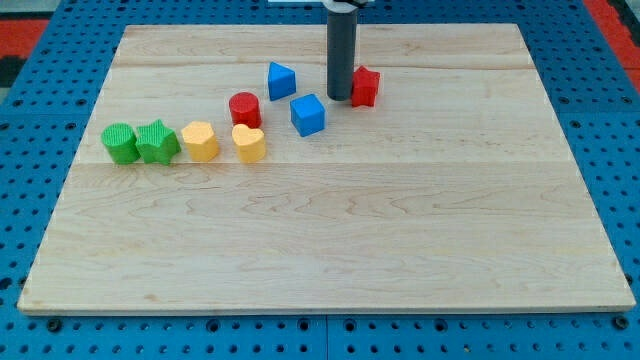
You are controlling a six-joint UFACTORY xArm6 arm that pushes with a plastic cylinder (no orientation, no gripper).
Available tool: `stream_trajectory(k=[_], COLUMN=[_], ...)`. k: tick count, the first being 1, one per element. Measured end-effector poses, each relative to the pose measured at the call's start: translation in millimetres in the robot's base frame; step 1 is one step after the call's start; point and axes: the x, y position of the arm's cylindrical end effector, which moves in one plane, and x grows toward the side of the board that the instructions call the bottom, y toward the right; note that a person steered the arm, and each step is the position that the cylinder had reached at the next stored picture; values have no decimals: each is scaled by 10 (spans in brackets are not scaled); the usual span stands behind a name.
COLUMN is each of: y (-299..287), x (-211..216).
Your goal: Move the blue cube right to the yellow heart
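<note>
A pale wooden bench [330,250] with visible plank seams fills most of the view. It rests on a blue perforated base [30,210], and strips of red show at the view's top corners.

My tip [340,98] comes down from the view's top and touches the board just left of the red star. This end effector is a plain rod: it has no jaws to open and holds nothing.

The blue cube [308,114] sits just below and left of my tip, apart from it. The yellow heart [249,143] lies to its lower left, near the red cylinder [245,109]. A blue triangular block [281,80] stands above them. Further left in a row are a yellow block [200,141], a green star [157,141] and a green block [119,143].
</note>
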Motion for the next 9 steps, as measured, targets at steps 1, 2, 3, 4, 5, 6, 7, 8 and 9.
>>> stream_trajectory(k=[1, 2, 3, 4, 5, 6, 7, 8, 9], y=[-155, -311, -362, -314, -308, -308, -308, -326, -329], x=[0, 37, 45, 125, 190, 229, 227, 248, 390])
